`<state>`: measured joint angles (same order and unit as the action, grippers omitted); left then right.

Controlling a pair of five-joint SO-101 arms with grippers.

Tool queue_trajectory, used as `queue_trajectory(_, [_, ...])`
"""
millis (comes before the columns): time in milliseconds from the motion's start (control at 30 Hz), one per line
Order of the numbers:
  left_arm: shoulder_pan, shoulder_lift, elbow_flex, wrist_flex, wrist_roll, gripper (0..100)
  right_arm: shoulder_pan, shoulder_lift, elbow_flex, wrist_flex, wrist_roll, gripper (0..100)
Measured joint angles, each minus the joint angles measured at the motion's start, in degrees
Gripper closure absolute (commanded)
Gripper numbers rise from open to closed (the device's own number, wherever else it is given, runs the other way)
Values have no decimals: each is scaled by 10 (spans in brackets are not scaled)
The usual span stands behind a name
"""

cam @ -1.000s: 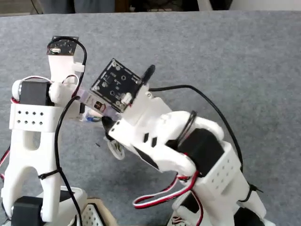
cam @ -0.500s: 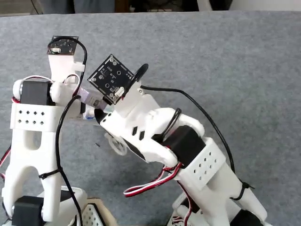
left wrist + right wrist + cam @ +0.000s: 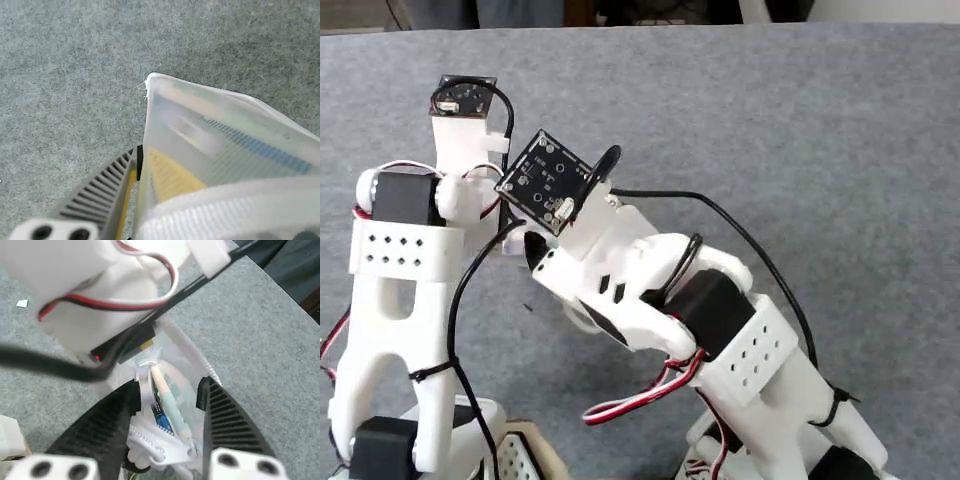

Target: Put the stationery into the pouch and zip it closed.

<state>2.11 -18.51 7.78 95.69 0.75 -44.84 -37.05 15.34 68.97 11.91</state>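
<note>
The grey counter (image 3: 840, 160) runs wide beyond and to the right of the two pincers, and its far edge lies along the top of the high view. In the right wrist view that edge cuts across one corner, well apart from the right pincer (image 3: 169, 387). The left arm (image 3: 405, 230) and the right arm (image 3: 650, 290) meet closely, the right arm's wrist leaning across to the left arm's wrist, so the room between them is tight.

The left pincer (image 3: 139, 167) is clenched on the pouch (image 3: 215, 145). Its grey ribbed finger (image 3: 97, 200) lies flat against one side of the pouch, and the translucent pouch stands out past the fingertip with one corner free above the counter. The stationery (image 3: 170, 175) shows through the wall as blue and green shapes.

The right pincer is released, its two black ribbed fingers (image 3: 115, 412) spread wide with the pouch between them. Each fingertip sits just beside a side wall of the pouch; I cannot tell whether they touch it. A cream and green pen (image 3: 170, 402) lies inside the pouch, between those fingers. A small silvery tab (image 3: 148, 361) sits on the pouch just past the fingertips, near the left arm's wrist. A white scrap (image 3: 22, 303) lies on the counter well away from the right pincer
</note>
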Motion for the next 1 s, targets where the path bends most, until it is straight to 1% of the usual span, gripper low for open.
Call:
queue_trajectory(167, [-4,0,0,-1,1,971,0,-38,-4,14,35,754])
queue_trajectory(333, [-5,0,1,-1,-3,971,25,-82,-84,72,78,756])
queue_trajectory(400, [-5,0,1,-1,-3,971,62,-96,-114,96,90,756])
queue_trajectory(500, [-5,0,1,-1,-3,971,144,-106,-137,128,105,757])
queue_trajectory(600, [-5,0,1,-1,-3,971,238,-105,-128,160,111,757])
queue_trajectory(667, [-5,0,1,-1,-3,971,273,-105,-99,177,113,758])
queue_trajectory(733, [-5,0,1,-1,-3,971,279,-105,-52,193,114,759])
queue_trajectory(800, [-5,0,1,-1,-3,971,269,-105,2,212,135,759])
queue_trajectory(900, [-5,0,1,-1,-3,971,222,-105,101,245,176,759])
queue_trajectory(1000, [-5,0,1,-1,-3,971,164,-105,198,254,193,756])
